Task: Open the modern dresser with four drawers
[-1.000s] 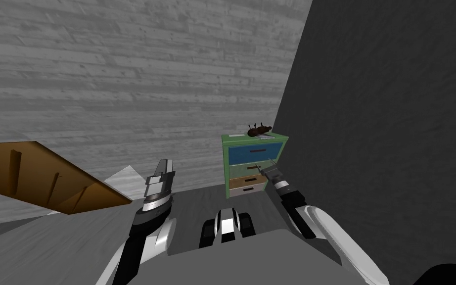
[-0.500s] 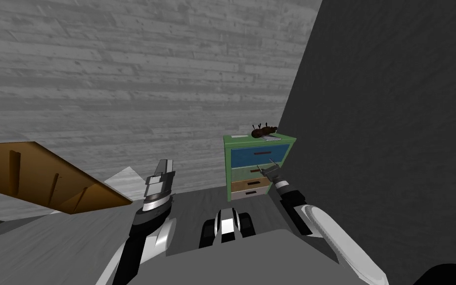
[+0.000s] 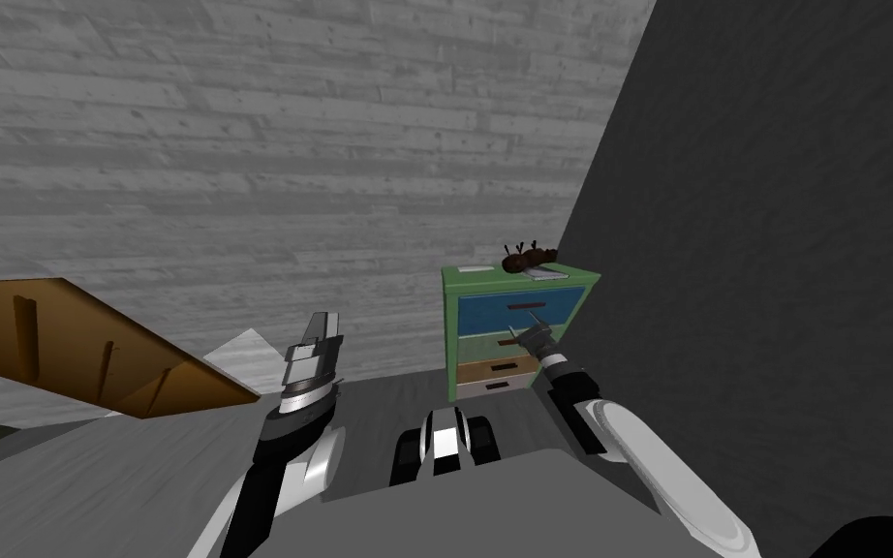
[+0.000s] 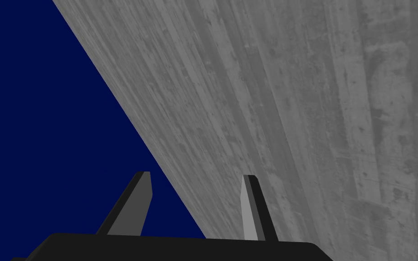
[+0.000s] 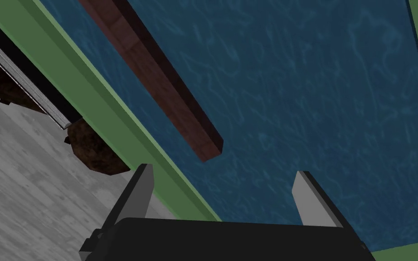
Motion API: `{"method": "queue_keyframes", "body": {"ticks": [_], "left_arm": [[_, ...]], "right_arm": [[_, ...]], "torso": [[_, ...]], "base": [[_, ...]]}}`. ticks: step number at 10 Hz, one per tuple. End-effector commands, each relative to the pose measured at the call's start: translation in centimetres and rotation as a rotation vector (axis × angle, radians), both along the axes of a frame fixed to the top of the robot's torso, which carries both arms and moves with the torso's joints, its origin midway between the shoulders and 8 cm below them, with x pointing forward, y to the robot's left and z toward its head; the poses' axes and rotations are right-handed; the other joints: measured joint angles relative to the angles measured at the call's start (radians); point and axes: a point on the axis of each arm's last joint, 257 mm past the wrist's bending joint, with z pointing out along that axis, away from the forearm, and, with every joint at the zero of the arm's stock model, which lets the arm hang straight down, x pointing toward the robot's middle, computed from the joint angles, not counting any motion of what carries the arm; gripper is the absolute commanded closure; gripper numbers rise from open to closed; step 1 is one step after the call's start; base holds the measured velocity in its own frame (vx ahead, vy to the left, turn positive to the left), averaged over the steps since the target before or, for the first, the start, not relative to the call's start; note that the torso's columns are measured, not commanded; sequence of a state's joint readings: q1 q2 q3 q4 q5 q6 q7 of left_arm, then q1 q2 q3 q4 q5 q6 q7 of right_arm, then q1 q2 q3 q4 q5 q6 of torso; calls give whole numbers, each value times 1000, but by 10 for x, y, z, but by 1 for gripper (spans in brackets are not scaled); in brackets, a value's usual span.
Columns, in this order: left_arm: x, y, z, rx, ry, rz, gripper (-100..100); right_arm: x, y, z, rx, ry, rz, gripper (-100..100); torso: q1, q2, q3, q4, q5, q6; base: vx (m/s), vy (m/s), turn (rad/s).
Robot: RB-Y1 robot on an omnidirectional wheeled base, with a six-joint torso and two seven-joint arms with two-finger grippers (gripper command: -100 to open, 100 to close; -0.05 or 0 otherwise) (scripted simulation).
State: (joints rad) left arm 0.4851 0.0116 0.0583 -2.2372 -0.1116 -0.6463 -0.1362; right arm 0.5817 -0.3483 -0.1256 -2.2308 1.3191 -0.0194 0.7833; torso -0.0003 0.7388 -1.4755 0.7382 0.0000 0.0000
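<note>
The dresser has a green frame and stands against the plank wall. Its four drawers run from a blue one at the top down through green and tan to white. My right gripper reaches up to the drawer fronts. In the right wrist view, the right gripper stands open just short of the blue drawer. The end of the drawer's dark brown bar handle lies ahead of the gap, untouched. My left gripper is raised at the left, away from the dresser. The left gripper is open and holds nothing.
A dark brown object with prongs and a flat pale book lie on the dresser top. A dark wall closes the right side just beyond the dresser. Brown wooden furniture juts in at the left.
The whole head view has shifted: the dresser now sits further right and slightly larger, so I have moved. The right gripper now lies nearer the blue drawer. The left arm holds still.
</note>
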Motion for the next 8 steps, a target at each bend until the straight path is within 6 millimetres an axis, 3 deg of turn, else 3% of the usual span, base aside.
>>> {"method": "queue_keyframes", "body": {"ticks": [1,3,7,8], "left_arm": [[0,0,0,0,0,0,0],[0,0,0,0,0,0,0],[0,0,0,0,0,0,0],[0,0,0,0,0,0,0]], "right_arm": [[1,-7,-2,-102,12,-23,-100],[2,-13,-2,-188,20,-38,-100],[-5,-16,4,-169,18,-30,-100],[1,-12,-1,-168,18,-34,100]], "torso": [[0,0,0,0,0,0],[0,0,0,0,0,0],[1,-6,-4,-2,0,0],[0,0,-1,0,0,0]], "base": [[59,11,26],[65,7,20],[96,5,-19],[-84,-5,39]]}}
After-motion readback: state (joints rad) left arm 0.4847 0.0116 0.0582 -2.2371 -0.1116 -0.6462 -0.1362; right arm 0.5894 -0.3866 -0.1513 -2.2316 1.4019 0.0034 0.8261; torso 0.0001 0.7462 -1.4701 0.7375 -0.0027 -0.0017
